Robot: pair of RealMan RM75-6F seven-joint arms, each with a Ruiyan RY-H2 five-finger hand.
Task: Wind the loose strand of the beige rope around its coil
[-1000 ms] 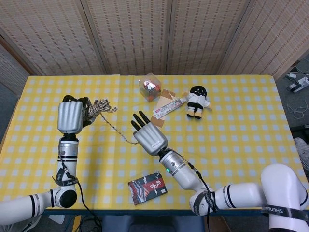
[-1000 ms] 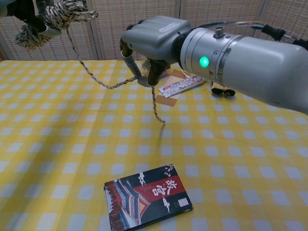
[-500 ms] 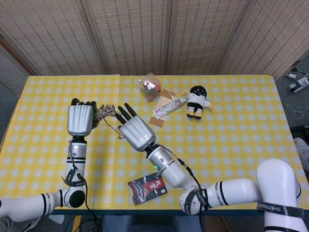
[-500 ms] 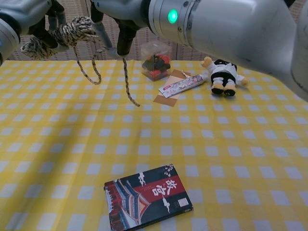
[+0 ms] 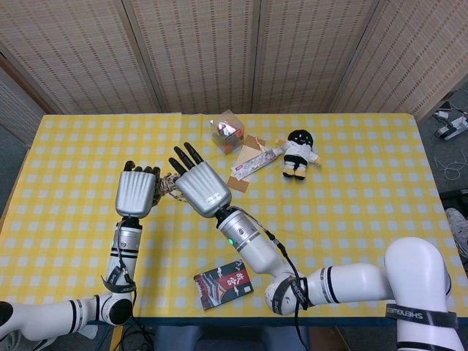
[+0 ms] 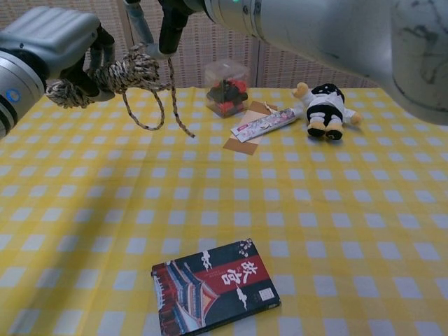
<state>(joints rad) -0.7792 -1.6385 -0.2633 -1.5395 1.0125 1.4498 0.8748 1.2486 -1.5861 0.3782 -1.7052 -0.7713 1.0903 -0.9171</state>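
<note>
The beige rope coil (image 6: 119, 73) is held up off the yellow checked table (image 6: 336, 210) by my left hand (image 6: 54, 43), which grips it from the left. In the head view only a bit of the coil (image 5: 169, 183) shows between my left hand (image 5: 137, 192) and my right hand (image 5: 202, 187). The right hand's fingers (image 6: 168, 28) come down from above and pinch the loose strand (image 6: 150, 116) just right of the coil. The strand hangs below in a slack loop, and its free end (image 6: 190, 133) dangles above the cloth.
A red and black book (image 6: 214, 285) lies near the table's front edge. Further back are a clear box (image 6: 227, 85) of red items, a long wrapped packet (image 6: 264, 124) on a brown card, and a small plush doll (image 6: 321, 109).
My right hand has carried the strand up and left until it is beside the coil. The left hand has shifted right with the coil. The strand now hangs in a short loop.
</note>
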